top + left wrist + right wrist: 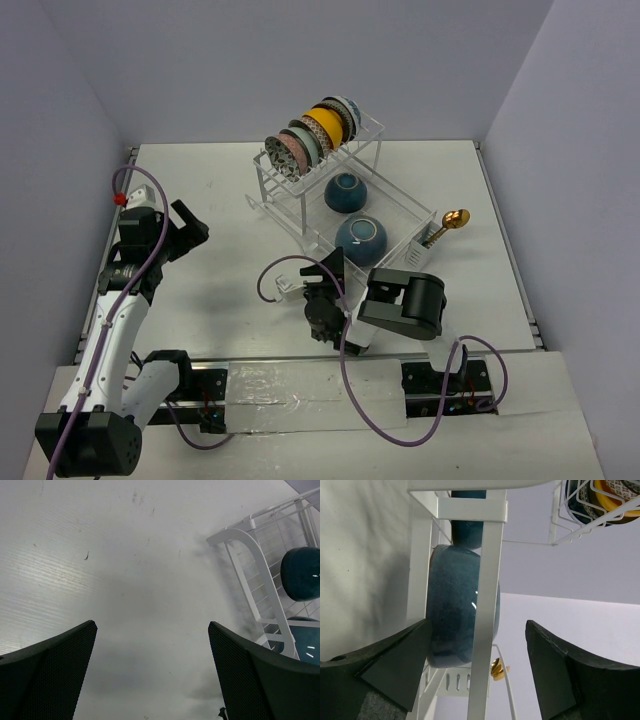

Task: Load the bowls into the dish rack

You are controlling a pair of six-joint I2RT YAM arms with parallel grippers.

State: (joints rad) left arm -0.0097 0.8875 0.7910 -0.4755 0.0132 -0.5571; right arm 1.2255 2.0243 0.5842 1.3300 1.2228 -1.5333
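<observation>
1. Right arm: folded back on itself at the near edge of the table (200, 330). Its wrist points away toward the near end of the dish rack (300, 215).
2. Right gripper (325, 272): the jaws stand wide apart and hold nothing. In the right wrist view a white frame post of the rack stands between and beyond the fingers (395, 670), untouched.
3. Left arm: stretched along the left side of the table. The left gripper (192, 228) hangs over bare table, well apart from the rack, its jaws fully apart and empty.
4. Lower tray (400, 205): holds the near dark blue bowl (360, 237), upside down, its base towards the top camera, just behind the frame post. The far dark blue bowl (345, 192) sits beyond it.
5. Cutlery holder (418, 252): on the rack's right end, carrying a gold spoon (455, 220) with its bowl end up and to the right.
6. Upper shelf (370, 125): a row of bowls (325, 125) stands on edge in the slots. The row's long axis runs from near left to far right.
</observation>
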